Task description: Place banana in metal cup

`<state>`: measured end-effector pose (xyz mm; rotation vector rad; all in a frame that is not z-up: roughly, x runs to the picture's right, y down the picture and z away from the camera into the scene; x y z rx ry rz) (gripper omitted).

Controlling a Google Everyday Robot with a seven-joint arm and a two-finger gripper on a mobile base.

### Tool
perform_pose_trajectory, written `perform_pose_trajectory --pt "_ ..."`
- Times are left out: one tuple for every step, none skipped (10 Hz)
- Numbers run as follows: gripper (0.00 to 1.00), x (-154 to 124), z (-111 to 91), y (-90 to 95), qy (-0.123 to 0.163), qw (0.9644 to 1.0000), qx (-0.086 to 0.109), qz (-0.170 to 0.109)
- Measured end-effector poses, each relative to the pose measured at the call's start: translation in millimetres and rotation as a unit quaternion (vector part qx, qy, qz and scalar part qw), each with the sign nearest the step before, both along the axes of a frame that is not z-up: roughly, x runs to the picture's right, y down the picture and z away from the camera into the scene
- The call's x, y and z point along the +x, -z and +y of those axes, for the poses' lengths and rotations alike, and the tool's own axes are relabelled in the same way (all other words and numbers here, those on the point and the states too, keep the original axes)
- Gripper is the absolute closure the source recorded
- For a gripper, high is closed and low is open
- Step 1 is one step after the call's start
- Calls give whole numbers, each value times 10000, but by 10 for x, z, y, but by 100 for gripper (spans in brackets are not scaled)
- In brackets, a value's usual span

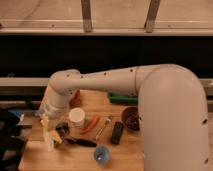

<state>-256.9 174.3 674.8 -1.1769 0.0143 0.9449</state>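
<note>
While the gripper point(46, 121) is held low at the table's left, apparently clamping the banana point(48, 136) hanging lengthwise, the metal cup point(62, 128) is seen just right

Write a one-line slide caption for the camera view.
Gripper carries the banana low beside the metal cup, left of the white cup.
</note>
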Motion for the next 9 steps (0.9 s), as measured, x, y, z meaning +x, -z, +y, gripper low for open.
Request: perform_pose_trajectory --pt "96 -59 73 -62 35 9999 -104 -9" --pt "95 -80 108 -115 63 9998 -195 9" --pt "92 -78 140 -184 101 9995 -282 45" --pt "82 -88 201 -298 153 9990 -402 101" --pt "71 -93 217 -380 173 9986 -478 144" --pt "61 -69 225 -443 192 9981 -552 205" --pt "52 -36 255 -516 201 9974 -629 271" --pt "42 -10 300 -574 207 9967 -705 337" --pt "39 23 311 -596 190 9964 -727 383"
